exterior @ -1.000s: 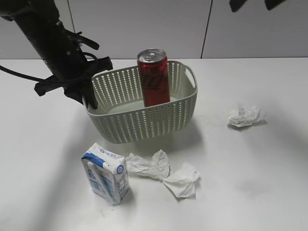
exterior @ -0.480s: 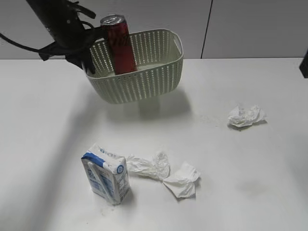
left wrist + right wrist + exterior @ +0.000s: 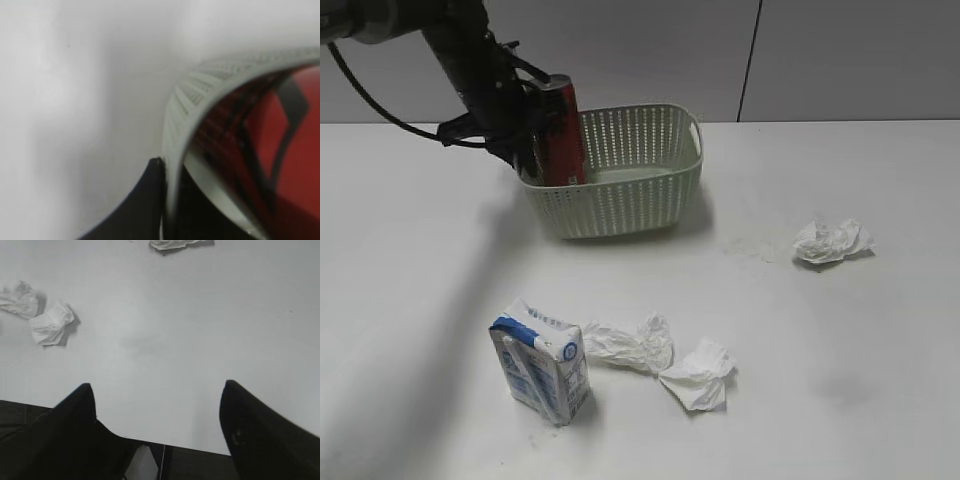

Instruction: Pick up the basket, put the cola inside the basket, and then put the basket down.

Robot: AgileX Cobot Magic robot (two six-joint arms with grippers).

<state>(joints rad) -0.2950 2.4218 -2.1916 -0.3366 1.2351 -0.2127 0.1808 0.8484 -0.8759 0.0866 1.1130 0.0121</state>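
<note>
The pale green basket [image 3: 620,185] rests on the white table at the back, left of centre. The red cola can [image 3: 560,130] stands inside it against its left end. My left gripper [image 3: 520,150] is shut on the basket's left rim. In the left wrist view the rim [image 3: 172,130] runs between the black fingers [image 3: 150,200], with the cola [image 3: 295,150] close behind it. My right gripper [image 3: 157,395] is open and empty above bare table near its front edge; it is out of the exterior view.
A blue-and-white milk carton [image 3: 540,362] stands at the front left. Crumpled tissues lie beside it [image 3: 630,345], [image 3: 700,375] and at the right [image 3: 832,241]. The right wrist view shows tissues [image 3: 50,322] at left and the table's front edge.
The left arm has carried the basket with the cola up and back to the left, then lowered it onto the table. The cola now sits at the basket's left end.
</note>
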